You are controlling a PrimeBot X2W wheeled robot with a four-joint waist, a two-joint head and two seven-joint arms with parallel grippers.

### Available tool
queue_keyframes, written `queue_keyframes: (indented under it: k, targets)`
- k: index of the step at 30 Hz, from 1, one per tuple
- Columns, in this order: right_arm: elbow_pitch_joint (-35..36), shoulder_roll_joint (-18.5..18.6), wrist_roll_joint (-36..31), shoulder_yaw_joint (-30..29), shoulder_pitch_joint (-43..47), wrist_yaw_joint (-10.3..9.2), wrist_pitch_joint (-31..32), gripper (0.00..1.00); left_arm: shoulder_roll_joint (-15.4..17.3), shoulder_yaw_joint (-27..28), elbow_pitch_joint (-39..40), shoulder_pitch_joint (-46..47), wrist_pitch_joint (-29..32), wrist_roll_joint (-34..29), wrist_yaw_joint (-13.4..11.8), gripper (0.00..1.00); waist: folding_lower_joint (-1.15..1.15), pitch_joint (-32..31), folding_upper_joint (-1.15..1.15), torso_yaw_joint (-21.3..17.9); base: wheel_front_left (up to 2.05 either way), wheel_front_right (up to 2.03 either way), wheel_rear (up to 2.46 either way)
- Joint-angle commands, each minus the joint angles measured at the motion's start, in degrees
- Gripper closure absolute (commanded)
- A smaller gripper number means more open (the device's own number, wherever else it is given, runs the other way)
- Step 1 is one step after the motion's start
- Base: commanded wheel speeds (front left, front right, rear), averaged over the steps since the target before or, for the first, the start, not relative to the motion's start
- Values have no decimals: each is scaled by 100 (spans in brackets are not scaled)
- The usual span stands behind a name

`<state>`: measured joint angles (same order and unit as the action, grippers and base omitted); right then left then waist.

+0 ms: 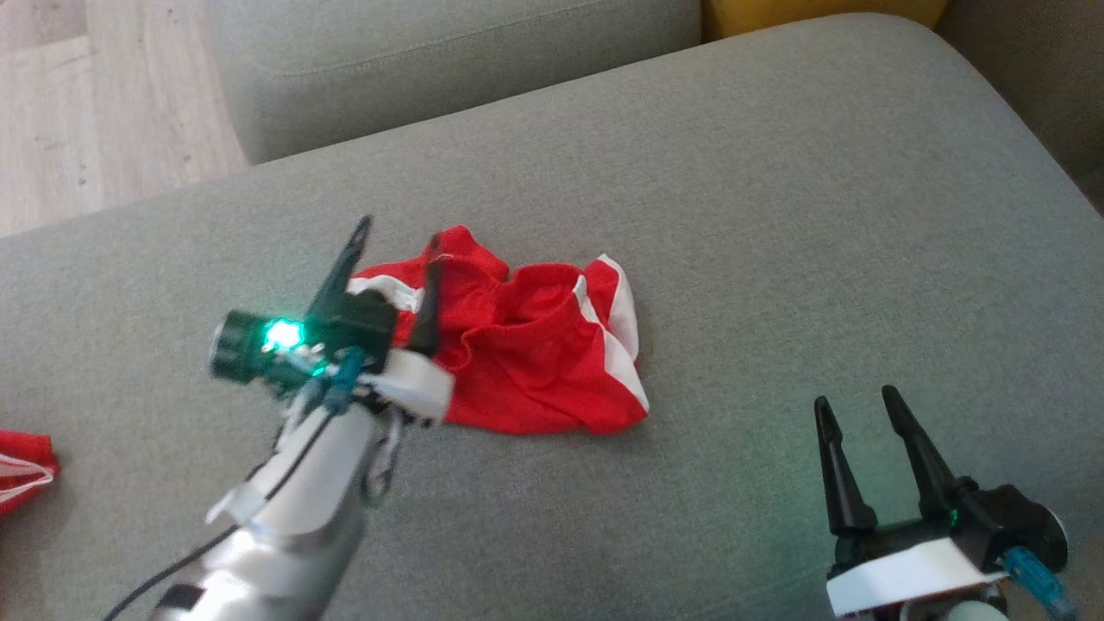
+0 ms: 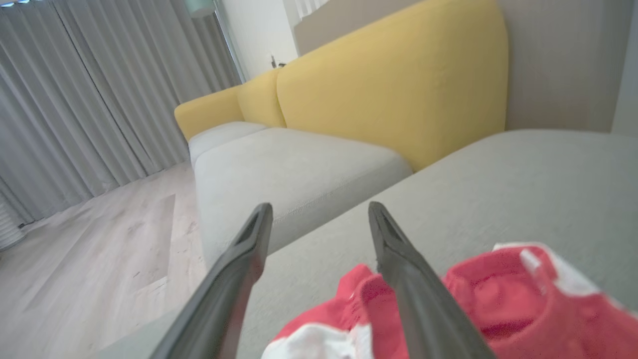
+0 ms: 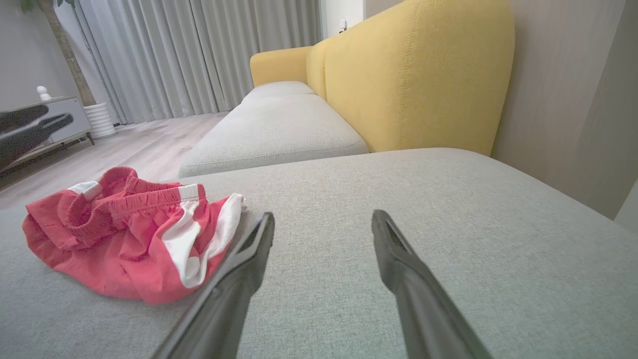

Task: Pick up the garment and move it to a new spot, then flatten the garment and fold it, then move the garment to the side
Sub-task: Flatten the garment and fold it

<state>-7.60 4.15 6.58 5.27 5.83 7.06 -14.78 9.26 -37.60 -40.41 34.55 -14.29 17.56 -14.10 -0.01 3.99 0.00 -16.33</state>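
Judging by the present lay, the task stands at an early stage — the garment (image 1: 535,354) rests crumpled on the grey seat cushion (image 1: 819,190), near the cushion's middle, neither flattened nor folded. Whether this is its new spot cannot be told. Flattening, folding and the move aside are all left to do.

Over the garment's end nearest the cushion's left edge, the left gripper (image 1: 400,243) has its jaws spread wide, one finger above the cloth, nothing pinched between them. The right gripper (image 1: 856,398) is likewise parted and empty, over bare cushion toward its near right corner, well apart from the garment.

Garment condition: red shorts with white side stripes, elastic waistband bunched and gaping, fabric heaped in loose folds — thin and limp, likely to drag unevenly when pulled.
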Motion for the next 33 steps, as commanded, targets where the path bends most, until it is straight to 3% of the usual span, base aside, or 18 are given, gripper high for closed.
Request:
queue_keyframes:
  k: [1, 4, 8, 11, 15, 19, 26, 30, 31, 33]
  targets:
    - [171, 86, 6, 145, -27, 43, -22, 0, -72, 73, 459, 362, -25, -38, 20, 0, 1, -9, 0, 37, 0, 0, 0]
    - [173, 98, 9, 161, -32, 43, -22, 0, -248, -100, 760, 402, 120, -51, 101, 0, 1, 17, 0, 55, 0, 0, 0]
    - [158, 128, 15, 230, -65, 43, -22, 0, -551, -493, 1121, 289, 632, 312, 500, 0, 1, 111, 0, 17, 0, 0, 0]
    - [144, 149, 29, 280, -117, 43, -22, 0, -620, -790, 1146, 207, 1119, 690, 755, 0, 1, 165, 0, -47, 0, 0, 0]
    - [124, 169, 38, 308, -168, 43, -22, 0, -634, -1118, 918, 358, 1638, 1061, 898, 0, 1, 221, 0, -130, 0, 0, 0]
    - [96, 143, 54, 357, -183, 43, -22, 0, -636, -1425, 328, 736, 1990, 1090, 891, 0, 1, 278, 0, -222, 0, 0, 0]
    - [29, 68, 106, 476, -267, 43, -22, 0, -637, -1851, -534, 1348, 2014, 1026, 632, 0, 1, 460, 0, -380, 0, 0, 0]
    - [-1, 43, 123, 491, -318, 43, -22, 0, -637, -2074, -743, 1452, 2150, 1238, 660, 0, 1, 506, 0, -437, 0, 0, 0]
    - [-5, 39, 124, 484, -325, 43, -22, 0, -637, -2122, -766, 1454, 2177, 1309, 692, 9, 1, 510, 0, -446, 0, 0, 0]
    - [-10, 33, 125, 478, -332, 43, -22, 0, -637, -2195, -791, 1465, 2174, 1443, 725, 62, 1, 510, 0, -462, 0, 0, 0]
